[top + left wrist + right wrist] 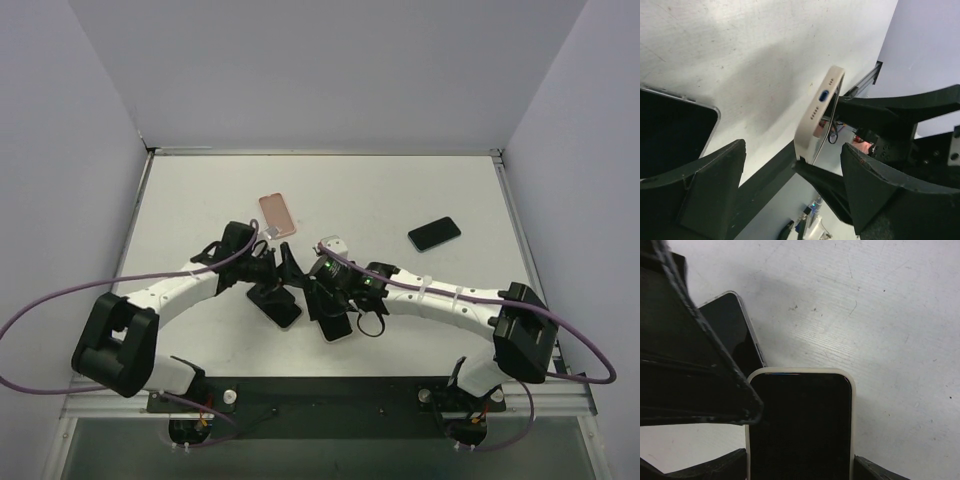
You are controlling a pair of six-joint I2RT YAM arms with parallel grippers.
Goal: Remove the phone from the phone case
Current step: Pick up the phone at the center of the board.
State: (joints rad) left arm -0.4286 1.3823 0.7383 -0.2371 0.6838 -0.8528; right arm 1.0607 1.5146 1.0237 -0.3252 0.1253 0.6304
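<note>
Cream case (852,425) around phone (800,430) (screen dark)

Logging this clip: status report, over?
Right hand shut on cased phone. Left hand open, close by. Phone not yet out. Bare phone lying alongside.

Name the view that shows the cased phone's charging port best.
Left wrist: the cased phone stands edge-on, its port facing the camera. Right wrist shows only screen and cream rim; top external, only its near end.
</note>
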